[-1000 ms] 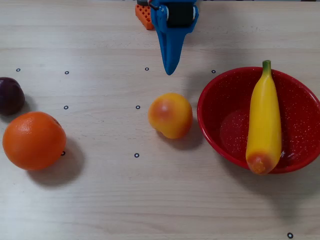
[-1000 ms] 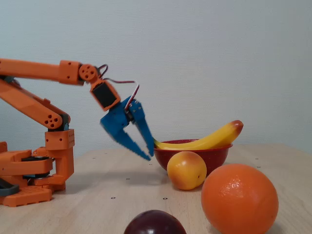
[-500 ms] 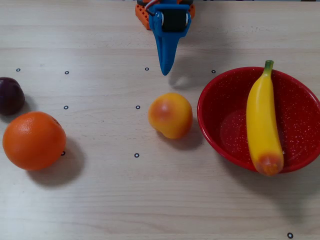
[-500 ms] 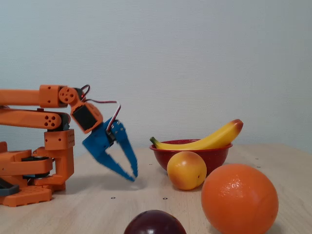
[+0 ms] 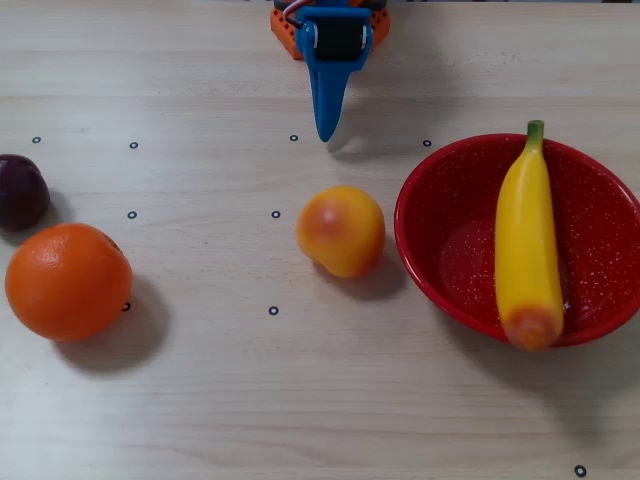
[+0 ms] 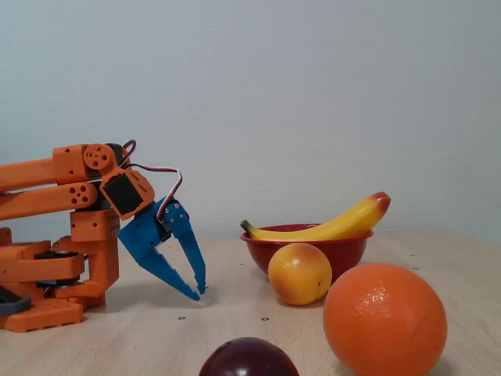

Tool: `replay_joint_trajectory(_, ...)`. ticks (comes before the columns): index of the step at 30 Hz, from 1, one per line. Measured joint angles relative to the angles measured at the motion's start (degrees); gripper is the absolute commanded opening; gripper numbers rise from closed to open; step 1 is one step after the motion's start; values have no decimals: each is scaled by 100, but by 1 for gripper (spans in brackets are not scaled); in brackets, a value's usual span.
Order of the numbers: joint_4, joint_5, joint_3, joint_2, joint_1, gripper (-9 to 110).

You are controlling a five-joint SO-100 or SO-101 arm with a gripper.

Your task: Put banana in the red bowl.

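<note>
Blue plastic gripper (image 6: 196, 294), on an orange arm (image 6: 47, 184), tipped down just above the wooden table (image 5: 300, 400) at its far edge in the overhead view (image 5: 325, 135), well apart from everything else. Fingers (image 6: 192, 270) a little spread at the tips in the fixed view, nothing between them, so basically slightly open and empty. Overhead only gives one narrow blue wedge, so no gap to see there. Closest fruit: a round yellow-orange peach-like fruit (image 5: 341, 230), nearer than the gripper and a bit right, sitting just left of the red bowl (image 5: 600, 210) without clearly touching it. Banana (image 5: 527, 245) already in that bowl at the right side, laid across it far-to-near, green stem poking over the far rim, orange-red end resting on the near rim. In the fixed view, banana (image 6: 329, 227) bridging the bowl (image 6: 309, 249) rim to rim, blush end sticking up on the right. Over on the left in overhead, a big orange (image 5: 68, 280) and a dark plum (image 5: 20, 191) just beyond it, both well away from the bowl. Small black ring marks dotted over the tabletop.
</note>
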Motion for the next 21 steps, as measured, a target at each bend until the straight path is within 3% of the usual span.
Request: replay_joint_trajectory(21,712,536,132,422,-70,0)
